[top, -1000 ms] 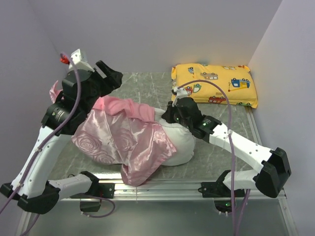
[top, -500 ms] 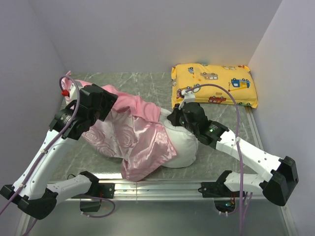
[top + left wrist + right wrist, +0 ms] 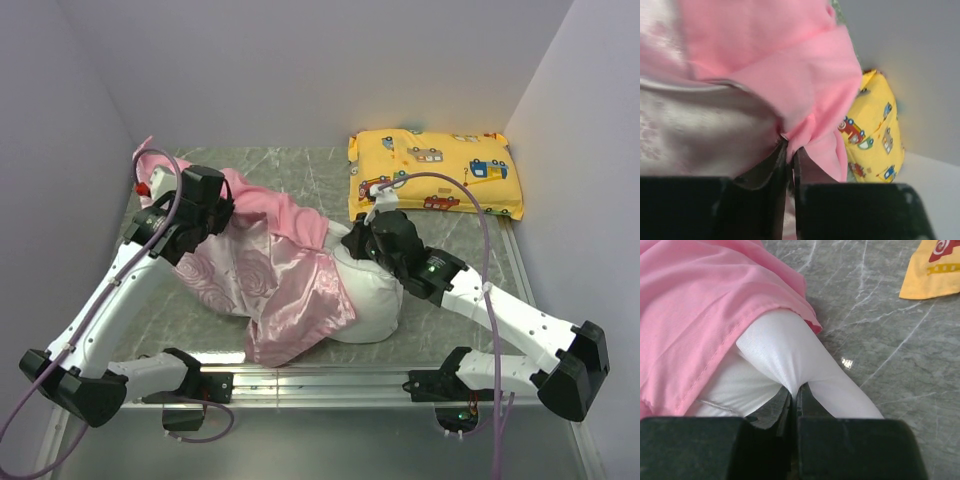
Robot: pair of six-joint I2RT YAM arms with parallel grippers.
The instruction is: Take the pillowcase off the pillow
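Note:
The pink satin pillowcase [image 3: 275, 275] covers the left part of the white pillow [image 3: 370, 300] in the middle of the table. The pillow's right end sticks out bare. My left gripper [image 3: 218, 215] is at the middle of the case, shut on a fold of pink pillowcase [image 3: 805, 100], with cloth pinched between its fingertips [image 3: 781, 155]. At the pillow's far right corner, my right gripper [image 3: 358, 238] is shut on a pinch of white pillow [image 3: 790, 365] fabric, drawn up into a peak. The pillowcase hem [image 3: 705, 330] lies just left of that grip.
A yellow pillow with cartoon vehicles [image 3: 435, 172] lies at the back right, close to the right wall; it also shows as the yellow pillow [image 3: 875, 135] in the left wrist view. The grey marbled tabletop [image 3: 290, 170] is walled on the left, back and right.
My left gripper came down from above the table onto the middle of the pillowcase and shut on it. The right gripper kept its hold on the pillow and shifted slightly.

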